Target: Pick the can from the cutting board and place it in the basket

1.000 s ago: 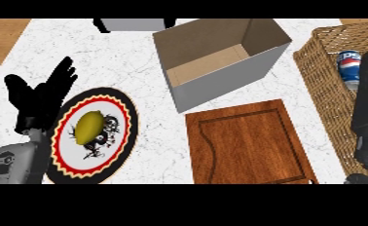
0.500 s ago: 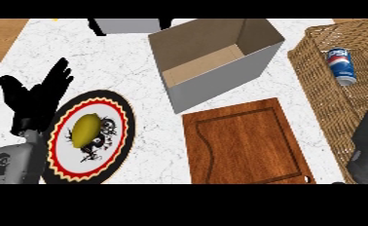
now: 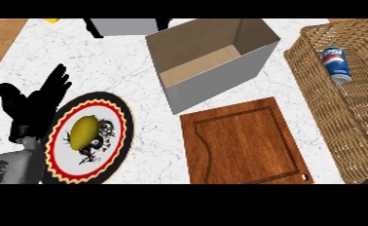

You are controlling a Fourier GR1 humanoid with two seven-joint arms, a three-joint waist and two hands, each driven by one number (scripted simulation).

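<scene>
I see the can (image 3: 336, 65) lying on its side inside the wicker basket (image 3: 310, 69) at the right of the worktop (image 3: 122, 69), its blue label facing up. The wooden cutting board (image 3: 248, 144) sits just left of the basket, with nothing on it. Behind the board stands an open grey box (image 3: 215, 81), tilted, its brown inside showing. My left robot hand (image 3: 36, 105) rests at the left edge, fingers straight and spread upward, holding nothing, just beside and partly overlapping the rim of a patterned plate (image 3: 108, 164). A lemon (image 3: 83, 130) lies on that plate. My right robot hand does not show in the head view at all.
</scene>
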